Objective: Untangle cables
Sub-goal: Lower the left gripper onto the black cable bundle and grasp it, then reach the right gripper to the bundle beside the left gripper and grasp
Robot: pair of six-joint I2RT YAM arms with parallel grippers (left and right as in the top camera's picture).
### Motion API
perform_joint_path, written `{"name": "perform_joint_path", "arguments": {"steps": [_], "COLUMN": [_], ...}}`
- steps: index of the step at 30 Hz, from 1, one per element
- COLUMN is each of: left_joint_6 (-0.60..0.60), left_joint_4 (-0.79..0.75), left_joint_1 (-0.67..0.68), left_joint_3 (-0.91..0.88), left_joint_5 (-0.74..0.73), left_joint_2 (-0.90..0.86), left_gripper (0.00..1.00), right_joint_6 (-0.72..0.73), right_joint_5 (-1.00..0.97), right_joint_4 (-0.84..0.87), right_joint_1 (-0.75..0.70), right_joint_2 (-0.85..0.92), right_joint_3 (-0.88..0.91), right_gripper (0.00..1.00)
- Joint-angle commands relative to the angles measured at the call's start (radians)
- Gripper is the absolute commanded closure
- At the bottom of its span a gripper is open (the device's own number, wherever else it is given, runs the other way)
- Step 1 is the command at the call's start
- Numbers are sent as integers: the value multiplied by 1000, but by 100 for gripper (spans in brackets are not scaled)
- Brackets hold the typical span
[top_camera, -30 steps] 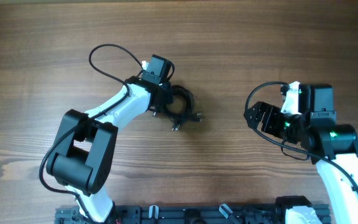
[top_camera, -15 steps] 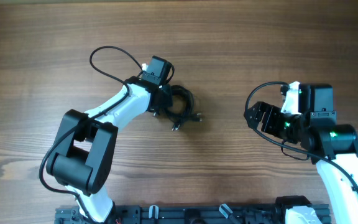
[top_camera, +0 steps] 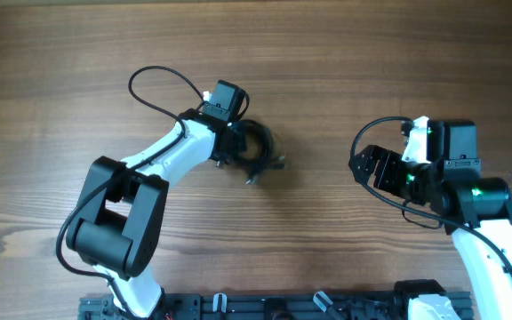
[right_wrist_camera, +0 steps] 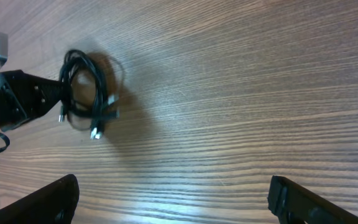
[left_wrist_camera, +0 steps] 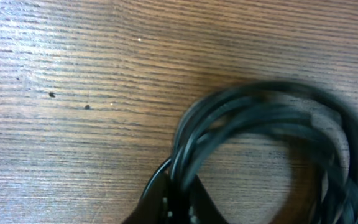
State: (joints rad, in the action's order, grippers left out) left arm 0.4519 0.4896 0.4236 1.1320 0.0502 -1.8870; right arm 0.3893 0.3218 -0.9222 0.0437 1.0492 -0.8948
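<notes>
A coiled bundle of thin black cables (top_camera: 258, 149) with small silvery plug ends lies left of the table's middle. My left gripper (top_camera: 235, 148) is shut on the coil's left side. In the left wrist view the dark fingers (left_wrist_camera: 157, 202) pinch several strands of the cables (left_wrist_camera: 260, 112) at the bottom edge, and the loop spreads out to the right, blurred. My right gripper (top_camera: 364, 165) is open and empty, far to the right of the coil. In the right wrist view the cables (right_wrist_camera: 87, 93) show at the upper left, with its own fingers (right_wrist_camera: 48, 198) wide apart.
The thick black cable of the left arm (top_camera: 154, 84) loops over the table behind the arm. The left arm's end (right_wrist_camera: 17, 99) shows at the left of the right wrist view. The table is bare wood (top_camera: 345, 71).
The coil and its plug ends have shifted slightly up and to the left. The right arm has not moved.
</notes>
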Motion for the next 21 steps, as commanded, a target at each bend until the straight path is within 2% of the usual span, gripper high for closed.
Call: {"name": "perform_joint_path", "arguments": {"steps": [1,5,13,21], "left_joint_6": [-2,-2,-2,-2], "left_joint_4": [0,9,62,131], "left_joint_1": [0,0,0,0], "left_joint_3": [-8,-8,-8,-8], "left_joint_5": [-46,-137,-318,-399], "left_joint_2": [-13,23,210,324], "left_gripper": [96,96,96,96], "right_joint_6": [6,3,-23,-50], "right_joint_5": [17,17,51,170], "right_joint_4": [15,41,106,172], "right_joint_1": [-4,-4,-4,55], "right_joint_2": [6,16,102,219], "right_joint_3": [-21,-19,-19,-19], "right_gripper": [0,0,4,10]}}
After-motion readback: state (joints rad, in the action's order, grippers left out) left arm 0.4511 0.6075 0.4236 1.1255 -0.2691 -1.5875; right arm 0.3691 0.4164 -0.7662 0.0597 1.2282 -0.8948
